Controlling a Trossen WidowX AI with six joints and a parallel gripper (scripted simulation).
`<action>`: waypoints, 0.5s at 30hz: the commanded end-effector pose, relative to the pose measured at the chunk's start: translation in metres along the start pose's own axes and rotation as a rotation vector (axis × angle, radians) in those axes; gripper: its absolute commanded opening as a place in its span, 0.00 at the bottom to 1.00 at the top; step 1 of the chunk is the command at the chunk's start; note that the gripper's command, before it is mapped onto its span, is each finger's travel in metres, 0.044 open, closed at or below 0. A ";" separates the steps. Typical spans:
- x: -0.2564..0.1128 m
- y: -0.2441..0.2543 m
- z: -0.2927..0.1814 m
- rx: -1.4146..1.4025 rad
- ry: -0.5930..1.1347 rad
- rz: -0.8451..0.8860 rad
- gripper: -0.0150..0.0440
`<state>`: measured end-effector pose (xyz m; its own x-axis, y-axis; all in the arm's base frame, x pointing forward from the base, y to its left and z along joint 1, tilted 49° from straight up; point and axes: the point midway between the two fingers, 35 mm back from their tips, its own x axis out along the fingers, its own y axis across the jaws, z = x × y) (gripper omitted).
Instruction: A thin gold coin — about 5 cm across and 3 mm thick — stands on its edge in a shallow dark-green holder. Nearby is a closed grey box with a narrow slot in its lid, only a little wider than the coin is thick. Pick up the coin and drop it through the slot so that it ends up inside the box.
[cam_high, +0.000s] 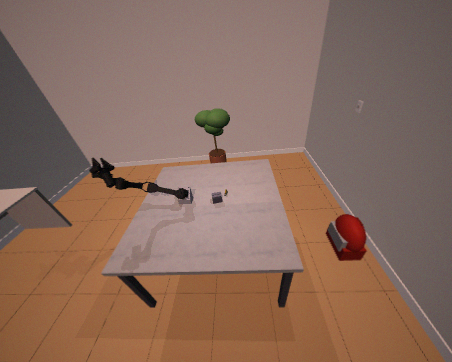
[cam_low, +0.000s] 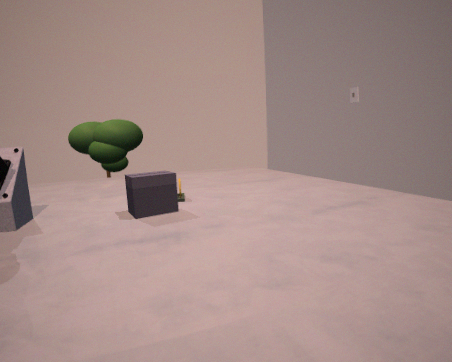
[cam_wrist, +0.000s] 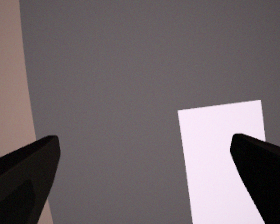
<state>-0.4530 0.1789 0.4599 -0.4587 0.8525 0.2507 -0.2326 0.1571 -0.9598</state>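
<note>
The gold coin (cam_high: 226, 191) (cam_low: 180, 185) stands upright on edge in the dark-green holder (cam_low: 182, 198). In the exterior view the grey box partly hides the holder. The closed grey box (cam_high: 216, 198) (cam_low: 154, 200) stands on the table between the arm's base and the coin. The slot in its lid cannot be made out. My gripper (cam_high: 98, 161) (cam_wrist: 147, 144) is open and empty. It is raised far to the left, beyond the table's left edge, well away from the coin and box. The wrist view shows neither of them.
The pale table (cam_high: 240, 245) (cam_low: 300, 280) carries the arm's base mount (cam_high: 187, 199) (cam_low: 22, 200) left of the box. A potted plant (cam_high: 217, 119) (cam_low: 112, 137) stands behind the table. A red object (cam_high: 351, 234) is to its right. A smaller table (cam_high: 15, 197) is at the far left.
</note>
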 end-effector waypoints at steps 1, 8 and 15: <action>-0.001 -0.003 -0.001 0.002 0.000 -0.004 0.89; -0.035 -0.100 -0.026 0.096 -0.042 -0.181 0.58; -0.072 -0.187 -0.061 0.176 -0.081 -0.377 0.53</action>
<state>-0.3520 0.1297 0.5892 -0.4062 0.7439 0.5307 -0.4864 0.3156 -0.8147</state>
